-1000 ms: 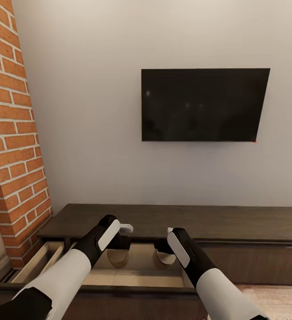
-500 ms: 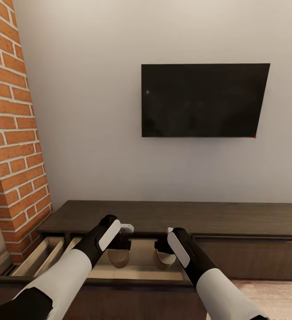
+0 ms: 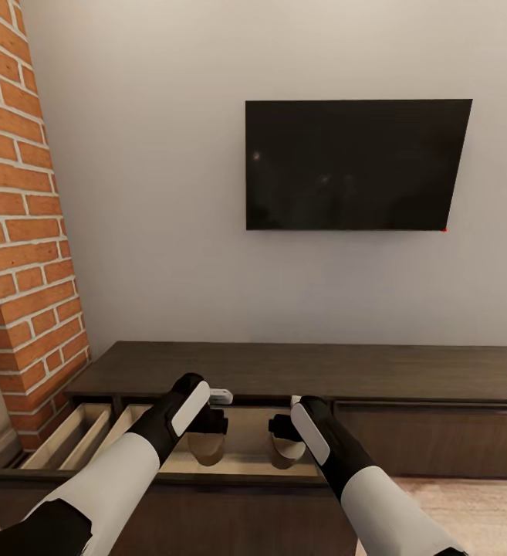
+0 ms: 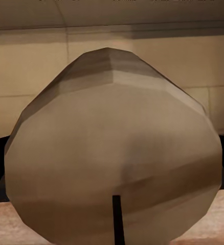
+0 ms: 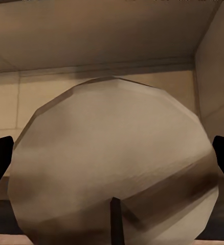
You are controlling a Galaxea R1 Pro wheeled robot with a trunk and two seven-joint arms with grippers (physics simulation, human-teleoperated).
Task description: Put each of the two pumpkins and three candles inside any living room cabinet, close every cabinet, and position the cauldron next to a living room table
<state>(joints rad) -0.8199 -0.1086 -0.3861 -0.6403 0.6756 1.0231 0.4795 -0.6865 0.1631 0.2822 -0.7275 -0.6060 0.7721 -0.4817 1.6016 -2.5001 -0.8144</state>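
Beige candles (image 3: 207, 448), dark-brown cabinet (image 3: 299, 371)

I see two candles (image 3: 207, 448) (image 3: 286, 451) side by side in my grippers above the cabinet's (image 3: 299, 369) open drawer (image 3: 241, 463), a television (image 3: 356, 164) above, brick wall (image 3: 21, 232) left.

No readable text, label, brand, number or sign shows in any view. The flat black wall-mounted television screen (image 3: 356, 164) is blank, with no logo to make out and only a tiny red dot at its lower right corner. The long low dark-brown wooden cabinet (image 3: 299, 371) carries no lettering on its flat top or plain front panels. The red brick column (image 3: 21, 232) and the pale grey wall (image 3: 153, 193) bear no markings. The stubby beige candle (image 4: 112, 168) in the left wrist view and the one (image 5: 114, 168) in the right wrist view have plain surfaces.
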